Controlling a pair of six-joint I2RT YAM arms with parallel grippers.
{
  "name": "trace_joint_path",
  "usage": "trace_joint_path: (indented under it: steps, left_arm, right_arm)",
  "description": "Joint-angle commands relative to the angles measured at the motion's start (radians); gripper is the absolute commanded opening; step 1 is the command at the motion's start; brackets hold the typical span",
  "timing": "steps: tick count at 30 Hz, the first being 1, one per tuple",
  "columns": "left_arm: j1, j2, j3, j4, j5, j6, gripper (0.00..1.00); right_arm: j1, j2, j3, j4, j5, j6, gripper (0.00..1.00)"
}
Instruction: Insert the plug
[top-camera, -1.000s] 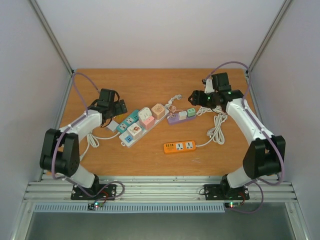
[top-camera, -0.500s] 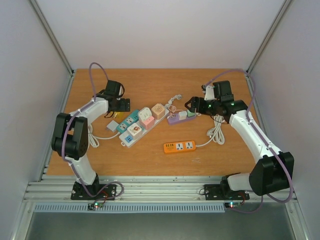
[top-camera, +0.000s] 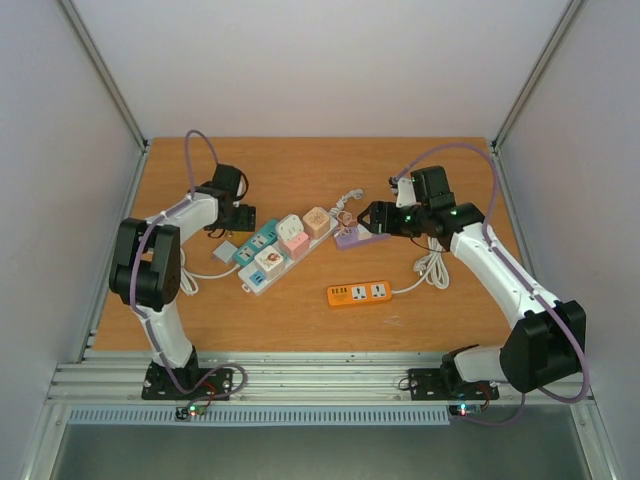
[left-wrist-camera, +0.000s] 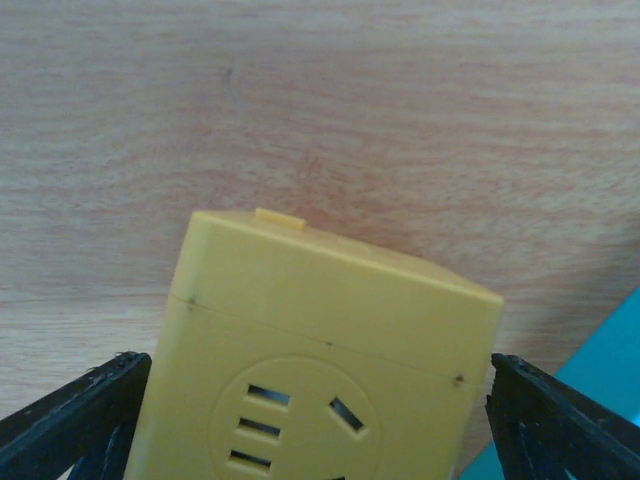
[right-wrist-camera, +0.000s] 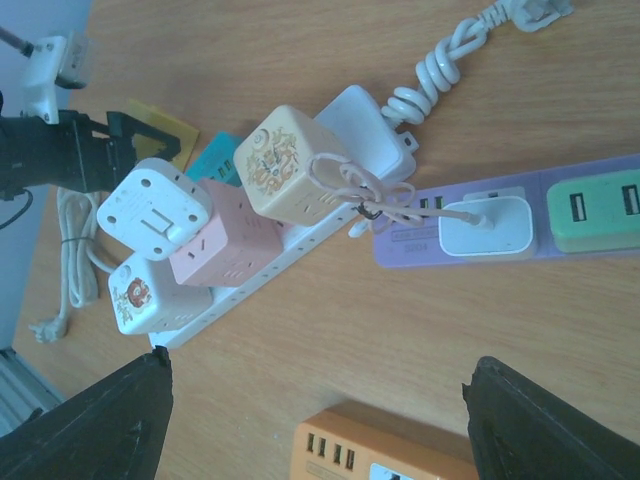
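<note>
The plug is a yellow cube-shaped block (left-wrist-camera: 330, 340) with socket slots on its face, lying on the wooden table just behind the teal power strip. My left gripper (left-wrist-camera: 320, 425) is low over it, open, one black finger (left-wrist-camera: 75, 420) on each side of the block, close to its edges. In the top view this gripper (top-camera: 240, 216) is behind the teal strip. My right gripper (top-camera: 372, 217) hovers open over the purple strip (top-camera: 352, 238), nothing between its fingers (right-wrist-camera: 100, 425).
The white strip (right-wrist-camera: 250, 275) carries pink, white and cream cube adapters. The purple strip (right-wrist-camera: 500, 225) holds a white charger and a green block. An orange strip (right-wrist-camera: 385, 450) lies nearer, with coiled white cords (top-camera: 435, 265) at right and left.
The left arm folded inward and its gripper came down around the yellow block, jaws narrowing slightly. The right gripper moved left over the purple strip and its jaws widened a little.
</note>
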Motion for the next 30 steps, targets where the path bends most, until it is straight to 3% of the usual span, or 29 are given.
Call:
trace_joint_path:
  steps: [1, 5, 11, 16, 20, 27, 30]
  left_arm:
    - [0.006, -0.003, 0.016, -0.022, 0.000, -0.008, 0.90]
    - [0.006, -0.006, 0.020, -0.026, 0.003, -0.003, 0.86]
    - [0.004, -0.028, 0.030, -0.048, -0.002, 0.003, 0.60]
    - [-0.001, -0.151, -0.014, 0.000, 0.022, 0.003, 0.56]
    - [-0.015, -0.290, -0.038, 0.014, 0.154, -0.040, 0.55]
    - [-0.101, -0.494, -0.144, 0.212, 0.429, -0.082, 0.52]
    - [-0.166, -0.539, -0.179, 0.309, 0.533, -0.079, 0.51]
  right_arm:
    - [0.024, -0.013, -0.005, 0.015, 0.013, 0.014, 0.80]
    - [0.029, -0.016, -0.008, 0.013, 0.019, 0.016, 0.80]
    - [0.052, -0.033, -0.017, 0.031, 0.030, 0.013, 0.77]
    - [0.074, -0.046, -0.029, 0.073, 0.030, 0.037, 0.76]
    - [0.086, -0.067, -0.033, 0.090, 0.026, 0.036, 0.75]
    - [0.096, -0.149, -0.062, 0.135, -0.004, 0.078, 0.76]
    - [0.097, -0.201, -0.067, 0.115, 0.044, 0.103, 0.68]
